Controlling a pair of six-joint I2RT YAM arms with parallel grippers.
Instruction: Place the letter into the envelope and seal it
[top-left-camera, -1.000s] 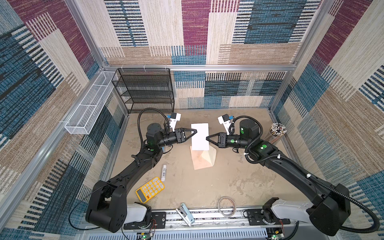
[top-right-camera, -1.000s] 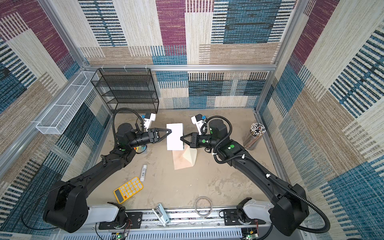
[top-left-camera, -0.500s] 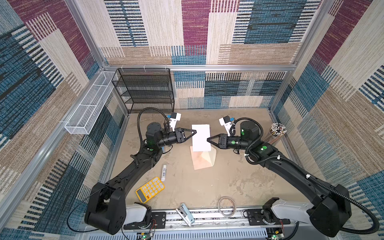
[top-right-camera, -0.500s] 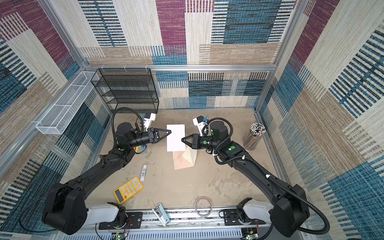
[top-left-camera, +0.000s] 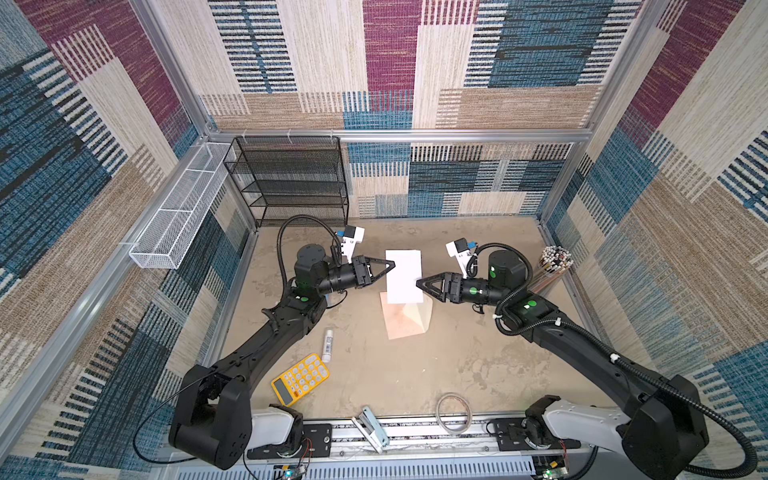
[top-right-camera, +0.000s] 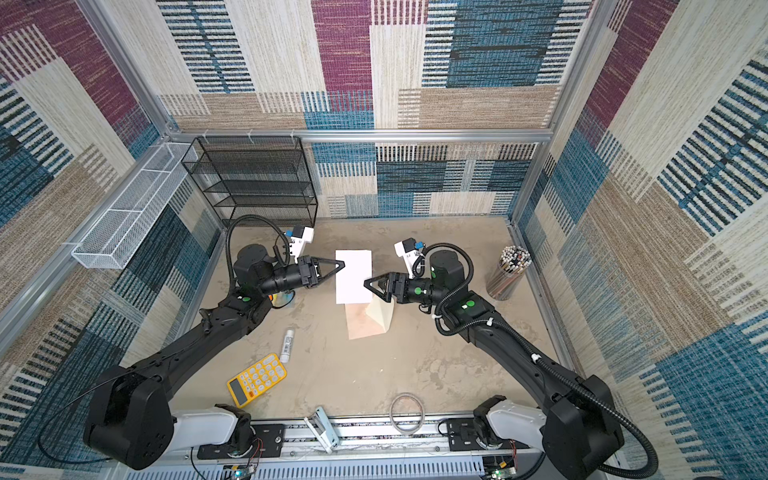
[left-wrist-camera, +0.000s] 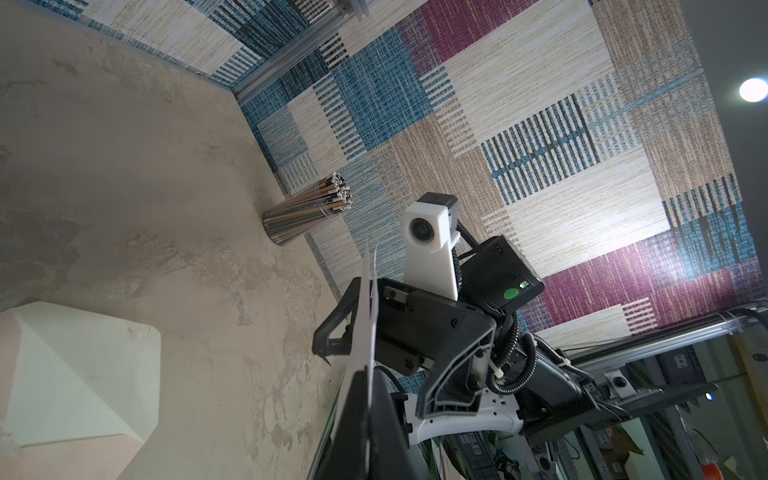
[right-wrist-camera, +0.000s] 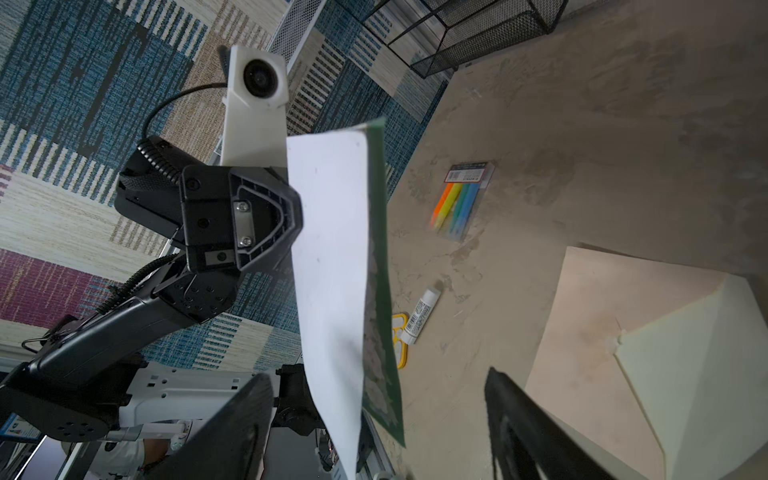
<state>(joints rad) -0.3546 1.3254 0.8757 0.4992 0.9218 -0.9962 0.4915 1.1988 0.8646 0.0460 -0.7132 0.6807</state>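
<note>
Status: the letter (top-left-camera: 402, 276) is in the air, not yet in the envelope (top-left-camera: 399, 326).

My left claw (top-left-camera: 391, 264) is clamped tight on the letter's left edge. The left wrist view shows the sheet edge-on, pinched between my fingers. The sheet hangs roughly upright, and in the right wrist view its green border runs down one side.

My right claw (top-left-camera: 419, 282) is spread wide at the letter's right edge and grips nothing. In the right wrist view its two fingers stand well apart with the sheet's lower corner between them, touching neither that I can see.

The envelope lies flat on the surface (top-left-camera: 457, 357), just on the near side of the hanging letter. Its cream flap (top-left-camera: 420, 316) is folded out to the right, so the pocket looks open.

Step in hand, as I judge it: the letter is carried on one claw alone, ahead of insertion.

Next move calls for:
- bringing the letter's lower edge down to the envelope's mouth and lining it up
- using the free right claw to steady the envelope or hold the flap clear, since a single-edge grip may let the sheet swing or buckle
- sealing later; a white tube (top-left-camera: 327, 345) lies near left — possibly glue.
</note>
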